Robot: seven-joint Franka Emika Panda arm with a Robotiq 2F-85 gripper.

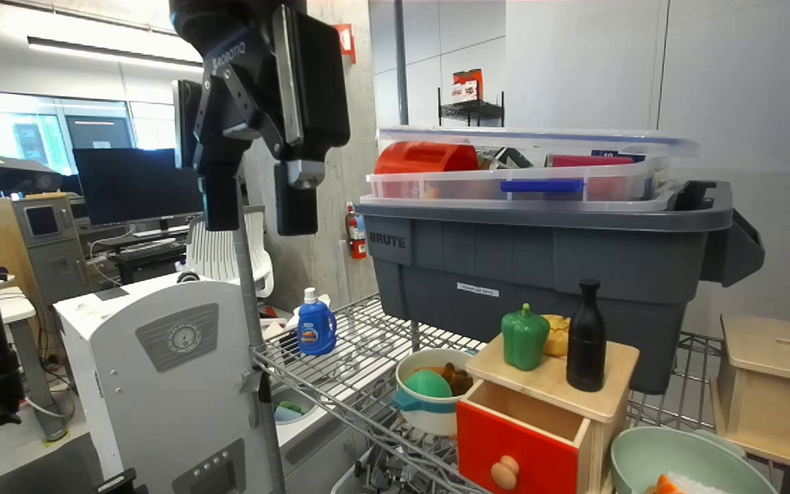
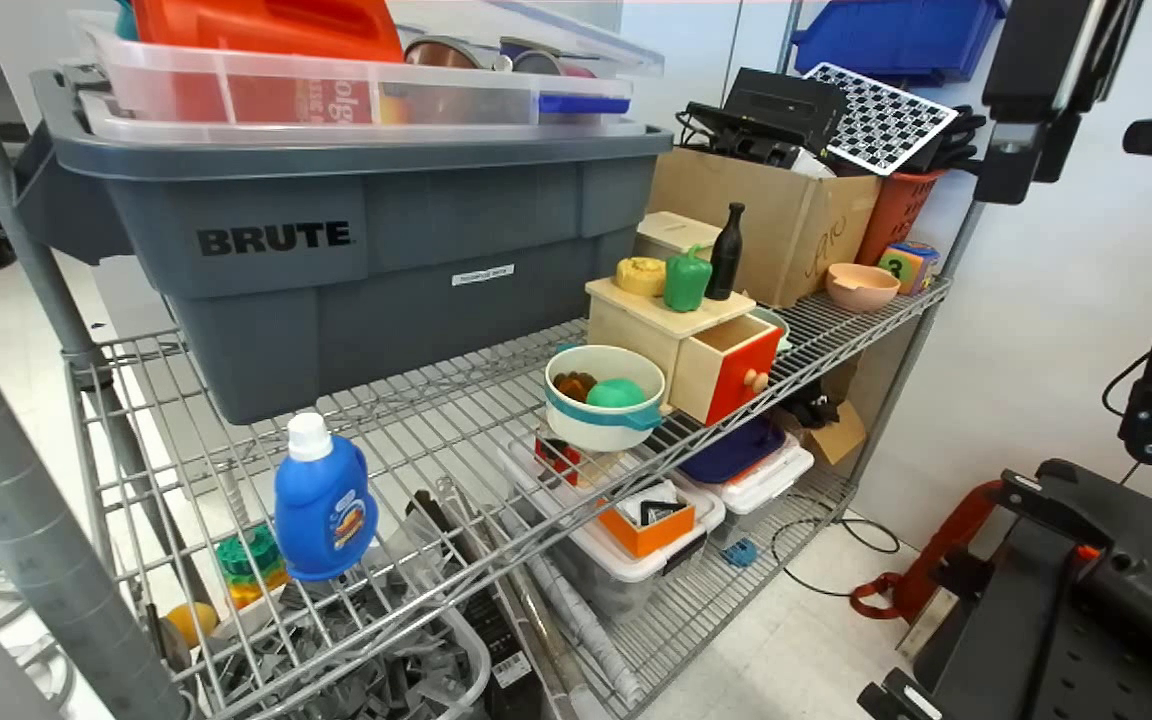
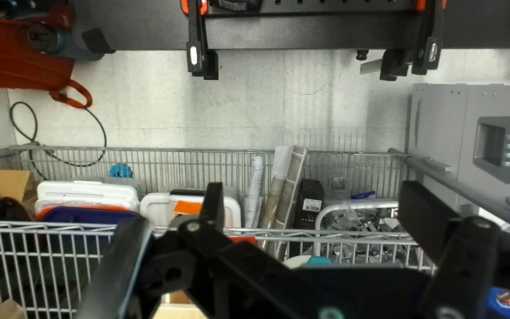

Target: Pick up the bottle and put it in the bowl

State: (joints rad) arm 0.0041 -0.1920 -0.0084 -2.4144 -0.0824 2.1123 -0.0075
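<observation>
Gripper (image 1: pixel 259 206) spread wide, nothing held. Black bottle (image 1: pixel 586 336) well below it, upright on the drawer box (image 1: pixel 546 384) — not picked up. Mint-green bowl (image 1: pixel 683 449) also below gripper, bottle not inside — grasp, carry, placing all seem left.

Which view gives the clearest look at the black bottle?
An exterior view: the black bottle stands largest there, unobstructed from neck to base. In an exterior view the black bottle also shows upright on the wooden drawer box, but smaller, crowded by the green pepper. The wrist view doesn't show it.
</observation>
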